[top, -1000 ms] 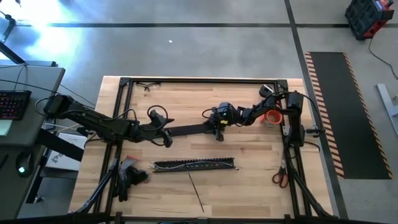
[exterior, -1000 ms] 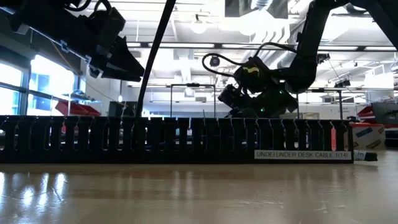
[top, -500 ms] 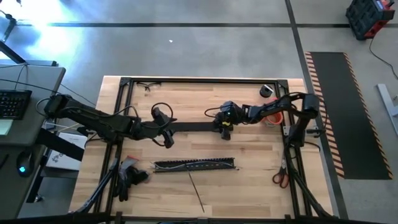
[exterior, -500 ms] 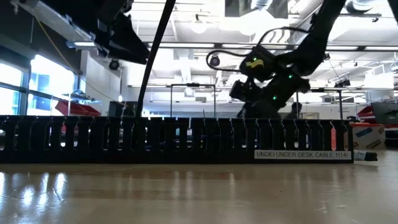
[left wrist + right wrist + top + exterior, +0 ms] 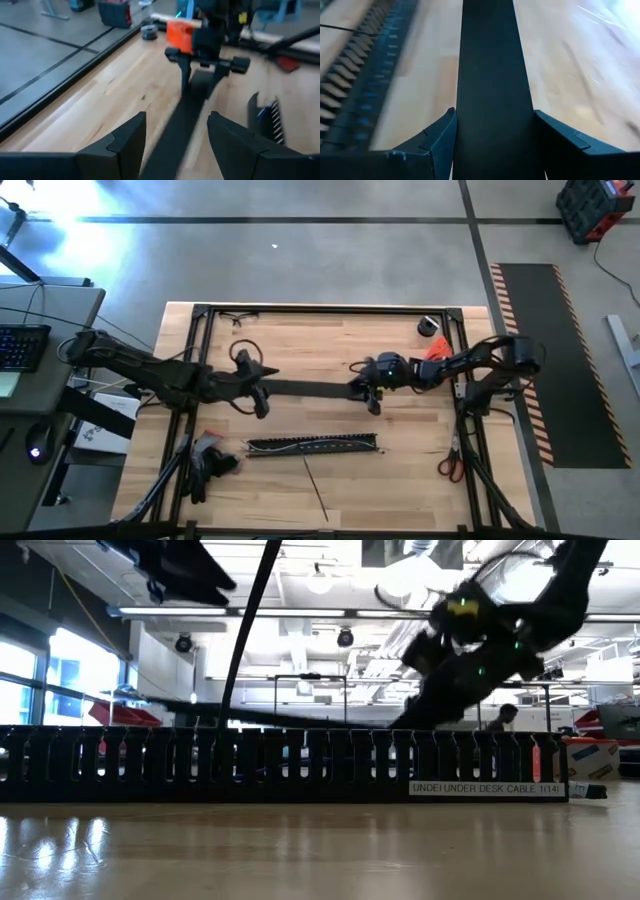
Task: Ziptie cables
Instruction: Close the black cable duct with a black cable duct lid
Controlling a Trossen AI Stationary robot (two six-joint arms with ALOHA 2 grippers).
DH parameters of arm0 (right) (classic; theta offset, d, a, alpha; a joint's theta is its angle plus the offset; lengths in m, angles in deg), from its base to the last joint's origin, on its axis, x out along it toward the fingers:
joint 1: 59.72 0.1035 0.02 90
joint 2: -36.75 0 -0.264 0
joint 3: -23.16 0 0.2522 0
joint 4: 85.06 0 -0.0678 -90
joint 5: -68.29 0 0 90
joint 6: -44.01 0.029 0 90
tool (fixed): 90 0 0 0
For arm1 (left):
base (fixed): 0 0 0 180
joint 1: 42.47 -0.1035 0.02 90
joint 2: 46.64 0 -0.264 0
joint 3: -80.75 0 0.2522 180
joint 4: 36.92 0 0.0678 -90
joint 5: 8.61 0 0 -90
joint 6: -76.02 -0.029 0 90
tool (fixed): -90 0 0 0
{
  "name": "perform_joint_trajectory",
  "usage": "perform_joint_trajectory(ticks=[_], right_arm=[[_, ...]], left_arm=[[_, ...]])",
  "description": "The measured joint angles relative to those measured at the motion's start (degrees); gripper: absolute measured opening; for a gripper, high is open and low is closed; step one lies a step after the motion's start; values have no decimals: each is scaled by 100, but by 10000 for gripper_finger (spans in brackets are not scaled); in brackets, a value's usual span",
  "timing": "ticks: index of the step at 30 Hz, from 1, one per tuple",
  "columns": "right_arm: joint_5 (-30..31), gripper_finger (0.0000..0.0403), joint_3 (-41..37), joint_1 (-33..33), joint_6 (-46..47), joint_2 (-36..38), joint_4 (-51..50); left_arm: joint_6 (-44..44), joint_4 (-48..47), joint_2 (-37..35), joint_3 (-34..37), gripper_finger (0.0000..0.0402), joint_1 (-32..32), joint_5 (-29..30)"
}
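Currently: right gripper (image 5: 366,387) alone pinches one end of flat black cover strip (image 5: 312,388), left gripper open above other end | cables (image 5: 300,446) lie in slotted black tray (image 5: 313,445), near-side of strip, parallel | arms roughly equidistant.

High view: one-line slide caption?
Right gripper alone holds a flat black strip above the slotted cable tray.

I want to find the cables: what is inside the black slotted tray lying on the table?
In the high view, thin pale wires lie along the inside of the slotted tray. From table height its wall hides them.
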Motion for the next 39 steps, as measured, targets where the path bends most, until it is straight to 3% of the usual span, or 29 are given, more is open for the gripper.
perform_joint_trajectory(ticks=[3,6,12,17,23,33,39], right_arm=[[303,205,281,414,16,237,-556],[661,205,641,862,16,369,-1183],[869,205,1089,1598,366,434,-1627],[1375,205,1335,2186,768,432,-1872],[1731,205,1615,2643,1063,301,-2182],[1735,205,2012,2708,1047,-229,-2488],[1724,205,2053,2666,1048,-274,-2554]], left_arm=[[-2,13,-359,-13,181,8,-180],[112,-381,-631,-174,150,-8,-666],[446,-1580,-567,-853,13,-20,-1146],[930,-2409,-270,-1473,1,-91,-1981],[1399,-2608,-12,-1424,0,534,-2484],[2633,-2318,-204,-459,0,1900,-1818],[3277,-1799,-427,404,0,2209,-1689]])
